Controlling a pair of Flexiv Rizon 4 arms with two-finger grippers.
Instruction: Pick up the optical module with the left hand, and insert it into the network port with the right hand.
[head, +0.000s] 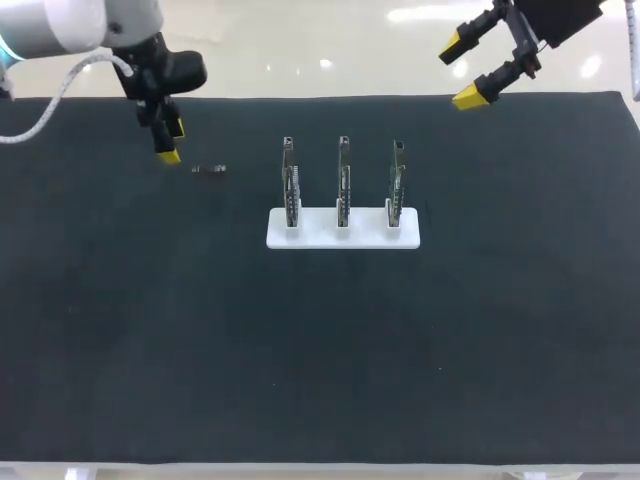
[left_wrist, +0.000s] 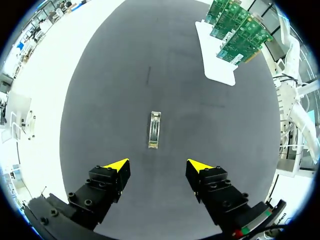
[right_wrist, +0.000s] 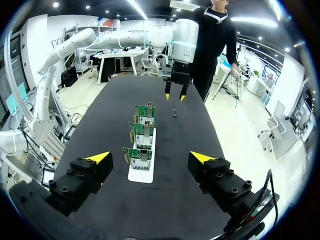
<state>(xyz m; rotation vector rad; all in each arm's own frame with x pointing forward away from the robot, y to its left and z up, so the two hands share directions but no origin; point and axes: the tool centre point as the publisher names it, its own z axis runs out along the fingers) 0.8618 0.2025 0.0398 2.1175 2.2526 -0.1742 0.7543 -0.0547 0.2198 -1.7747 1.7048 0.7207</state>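
head view. left tool (head: 172, 142), upper left of frame: fingers apart, gripping nothing, over the black surface (head: 120, 330). optical module (head: 208, 169) lies flat on the surface just right of it; in left wrist view it's ahead of the spread fingers, untouched. right tool (head: 460, 70), upper right: also spread & empty. centre: white holder (head: 315, 238) w/ three upright circuit boards (head: 343, 180).

A robotics lab: circuit boards (head: 343, 185) on black table (head: 300, 350).
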